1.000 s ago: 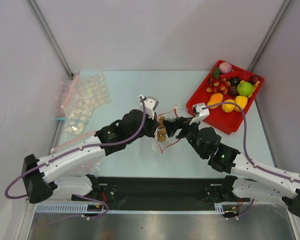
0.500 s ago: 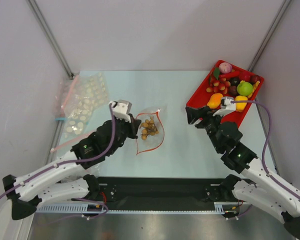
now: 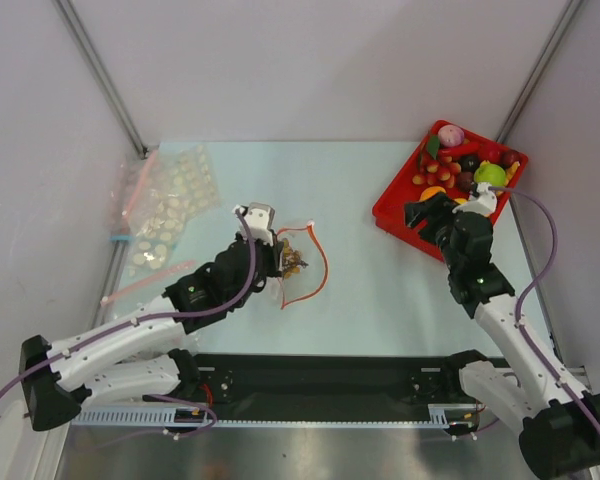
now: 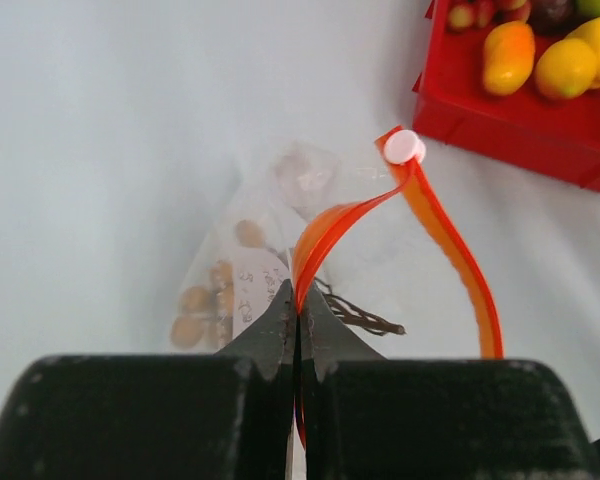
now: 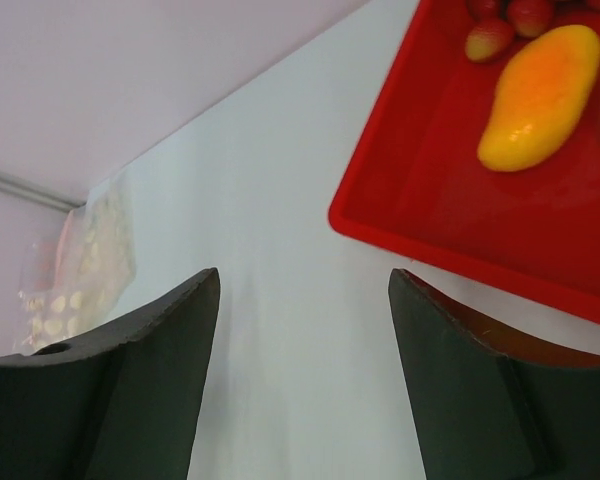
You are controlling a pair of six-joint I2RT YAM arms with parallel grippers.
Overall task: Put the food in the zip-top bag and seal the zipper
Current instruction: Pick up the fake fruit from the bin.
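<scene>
Zip-top bag [image 3: 298, 268] sits mid-table, left of centre, with brown nut clusters [image 4: 215, 300] inside. Left gripper [image 4: 297, 310] is clamped tight on the zipper [image 4: 450, 240] around the middle of one side. That lifts the strip so the mouth bows open, probably to keep it ready for loading. Right gripper [image 5: 302, 282] is spread wide and empty over the near-left rim of the red tray [image 3: 392, 218] at far right, likely lining up on the orange fruit [image 5: 540, 95].

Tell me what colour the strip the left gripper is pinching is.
The zipper strip is red-orange, clearest in the left wrist view.
</scene>
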